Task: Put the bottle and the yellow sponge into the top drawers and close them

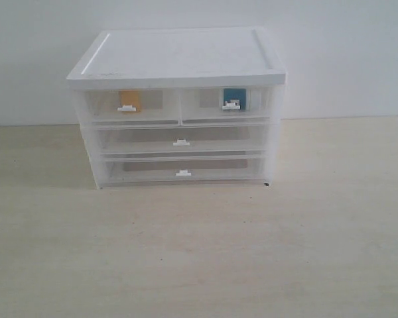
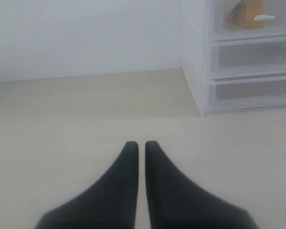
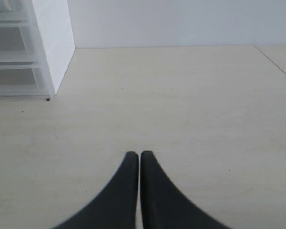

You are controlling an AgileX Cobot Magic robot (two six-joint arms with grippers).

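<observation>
A white-topped cabinet stands at the back of the table. Its two top drawers are pushed in. Through the translucent front of the left one shows the yellow sponge. A teal-labelled bottle shows inside the right one. Neither arm appears in the exterior view. My left gripper is shut and empty over bare table, well apart from the cabinet's side. The right gripper is also shut with nothing in it, off to the cabinet's other side.
Two full-width drawers sit shut below the top pair. The pale wooden table spreads in front of the cabinet, and a white wall rises behind it. The cabinet's side panel shows in the right wrist view.
</observation>
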